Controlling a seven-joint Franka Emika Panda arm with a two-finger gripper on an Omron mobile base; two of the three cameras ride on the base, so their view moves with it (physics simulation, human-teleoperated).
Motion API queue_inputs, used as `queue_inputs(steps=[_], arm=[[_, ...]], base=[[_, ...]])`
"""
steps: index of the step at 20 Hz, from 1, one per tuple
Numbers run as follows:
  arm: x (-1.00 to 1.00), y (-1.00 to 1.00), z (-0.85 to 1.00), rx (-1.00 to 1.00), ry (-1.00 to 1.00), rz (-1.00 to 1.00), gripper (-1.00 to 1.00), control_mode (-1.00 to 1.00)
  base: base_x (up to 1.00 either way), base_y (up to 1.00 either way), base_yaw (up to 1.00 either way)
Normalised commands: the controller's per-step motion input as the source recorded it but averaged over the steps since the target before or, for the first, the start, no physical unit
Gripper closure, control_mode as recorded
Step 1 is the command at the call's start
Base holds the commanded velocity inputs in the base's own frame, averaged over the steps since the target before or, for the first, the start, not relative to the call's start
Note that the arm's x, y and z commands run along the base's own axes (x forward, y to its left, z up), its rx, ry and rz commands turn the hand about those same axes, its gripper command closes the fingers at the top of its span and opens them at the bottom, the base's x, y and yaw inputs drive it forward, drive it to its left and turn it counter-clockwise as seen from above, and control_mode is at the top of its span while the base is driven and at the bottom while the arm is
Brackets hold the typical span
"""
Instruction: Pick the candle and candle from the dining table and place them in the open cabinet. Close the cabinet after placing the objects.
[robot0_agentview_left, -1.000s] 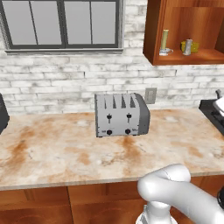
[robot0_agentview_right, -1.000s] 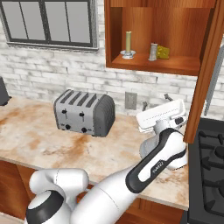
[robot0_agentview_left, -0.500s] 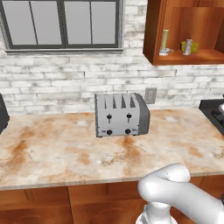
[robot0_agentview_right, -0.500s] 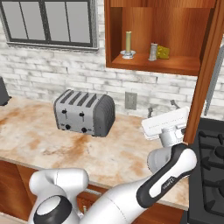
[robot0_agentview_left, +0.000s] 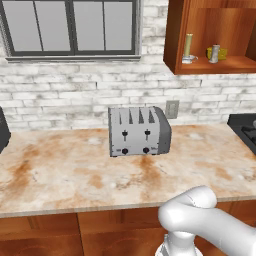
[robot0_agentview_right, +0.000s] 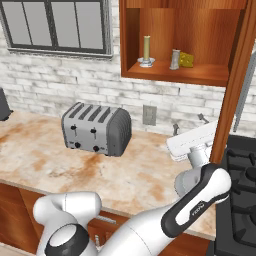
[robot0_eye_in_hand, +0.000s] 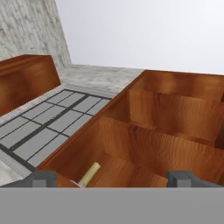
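Note:
Both candles stand on the bottom shelf of the open cabinet (robot0_agentview_right: 175, 75): the slim olive-yellow taper (robot0_agentview_right: 146, 50) in its silver dish, and the short grey candle (robot0_agentview_right: 175, 59) to its right. They show again as the taper (robot0_agentview_left: 188, 47) and the grey candle (robot0_agentview_left: 215, 53) in the left base view. My gripper (robot0_agentview_right: 189, 123) hangs below the shelf near the open door (robot0_agentview_right: 235, 95), fingers up, open and empty. In the hand view the gripper (robot0_eye_in_hand: 113, 179) looks up into the cabinet, with the taper (robot0_eye_in_hand: 89, 174) low between the tips. The dining table is out of view.
A yellow wedge (robot0_agentview_right: 187, 59) sits behind the grey candle. A silver toaster (robot0_agentview_right: 97, 129) stands on the mottled counter (robot0_agentview_right: 45, 150) under a window (robot0_agentview_right: 55, 25). A dark stove (robot0_agentview_right: 242, 175) lies to the right. The door's long silver handle (robot0_agentview_right: 246, 85) hangs beside my hand.
My hand has sunk a little and drifted right toward the open door, jaws staying wide. Both candles rest unmoved on the shelf.

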Motion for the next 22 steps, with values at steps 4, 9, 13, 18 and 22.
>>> queue_inputs(steps=[4, 9, 13, 18, 22], arm=[[-0.01, -0.15, -0.04, -0.03, 0.0, 0.0, -1.0, -1.0], [-0.04, -0.24, -0.14, 0.0, 0.0, 0.0, -1.0, -1.0], [-0.01, -0.21, -0.2, -0.01, 0.0, 0.0, -1.0, -1.0], [0.0, -0.29, -0.02, 0.0, 0.0, 0.0, -1.0, -1.0], [0.0, -0.35, 0.0, 0.0, -0.02, 0.0, -1.0, -1.0]], base=[[0.0, 0.0, 0.0], [0.0, 0.0, 0.0], [0.0, 0.0, 0.0], [0.0, 0.0, 0.0], [0.0, 0.0, 0.0]])
